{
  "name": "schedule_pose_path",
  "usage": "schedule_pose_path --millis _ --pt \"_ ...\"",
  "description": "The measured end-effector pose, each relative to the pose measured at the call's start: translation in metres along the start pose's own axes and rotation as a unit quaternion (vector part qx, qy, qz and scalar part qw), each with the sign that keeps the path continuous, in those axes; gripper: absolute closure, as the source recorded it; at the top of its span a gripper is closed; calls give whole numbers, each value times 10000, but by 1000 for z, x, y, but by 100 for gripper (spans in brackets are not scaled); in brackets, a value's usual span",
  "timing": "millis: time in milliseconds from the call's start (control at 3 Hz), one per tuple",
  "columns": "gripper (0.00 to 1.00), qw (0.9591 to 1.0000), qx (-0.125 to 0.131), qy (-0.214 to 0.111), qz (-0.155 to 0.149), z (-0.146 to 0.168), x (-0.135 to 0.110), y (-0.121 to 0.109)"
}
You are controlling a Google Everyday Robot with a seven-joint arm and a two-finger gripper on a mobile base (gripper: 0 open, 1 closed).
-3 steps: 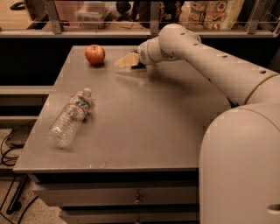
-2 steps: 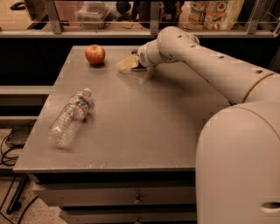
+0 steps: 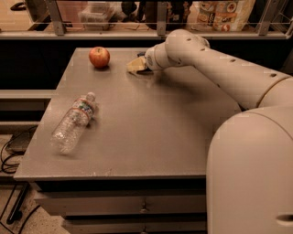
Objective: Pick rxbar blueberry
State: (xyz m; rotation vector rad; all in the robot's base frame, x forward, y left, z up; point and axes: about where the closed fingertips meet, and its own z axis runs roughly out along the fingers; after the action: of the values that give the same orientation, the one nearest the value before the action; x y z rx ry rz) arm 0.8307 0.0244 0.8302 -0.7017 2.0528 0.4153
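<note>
My gripper is low over the far part of the grey table, to the right of the red apple. The white arm reaches to it from the right. A dark sliver shows right under the gripper at the table surface. I cannot tell whether it is the rxbar blueberry or shadow. Otherwise the bar is hidden by the gripper and wrist. A clear plastic water bottle lies on its side at the table's left.
A rail and a shelf with bags and boxes run behind the table's far edge. My white base fills the lower right. Drawers sit under the table front, and cables lie on the floor at left.
The gripper has sunk slightly toward the table near the same spot. The apple and bottle have not moved.
</note>
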Motion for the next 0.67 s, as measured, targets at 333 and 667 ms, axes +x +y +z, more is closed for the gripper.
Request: schedule_pose_path --millis 333,667 --pt "74 10000 0 0 0 -2 -3 0" --pt "97 10000 0 -2 0 -4 -6 0"
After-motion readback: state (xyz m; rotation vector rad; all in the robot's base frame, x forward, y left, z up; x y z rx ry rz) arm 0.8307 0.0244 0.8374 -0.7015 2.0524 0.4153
